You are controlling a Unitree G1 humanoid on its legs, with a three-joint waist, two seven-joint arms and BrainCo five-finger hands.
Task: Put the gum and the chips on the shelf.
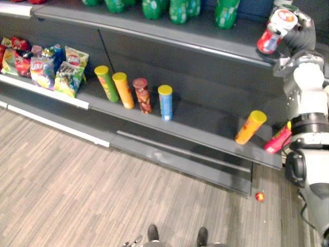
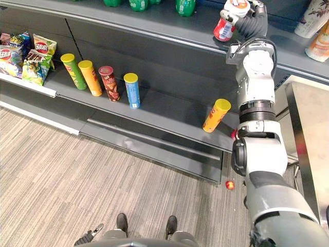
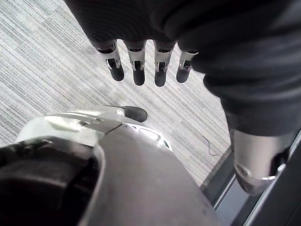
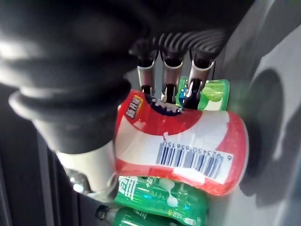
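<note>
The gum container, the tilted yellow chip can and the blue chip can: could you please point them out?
gum container (image 4: 188,141), right wrist view, labelled side.
tilted yellow chip can (image 1: 251,127), left eye view, mid-body.
blue chip can (image 1: 165,104), left eye view, mid-body.

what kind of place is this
Likely a shop aisle or a mock-up: long grey shelves stocked with chip cans, snack bags and green bottles. The right hand holds a gum tub.

Premises assessed as a shop; long grey display shelving (image 1: 205,121) carries snack bags (image 1: 43,67) at ten o'clock, chip tubes (image 1: 123,90) centrally, green bottles (image 1: 178,10) at twelve o'clock.
</note>
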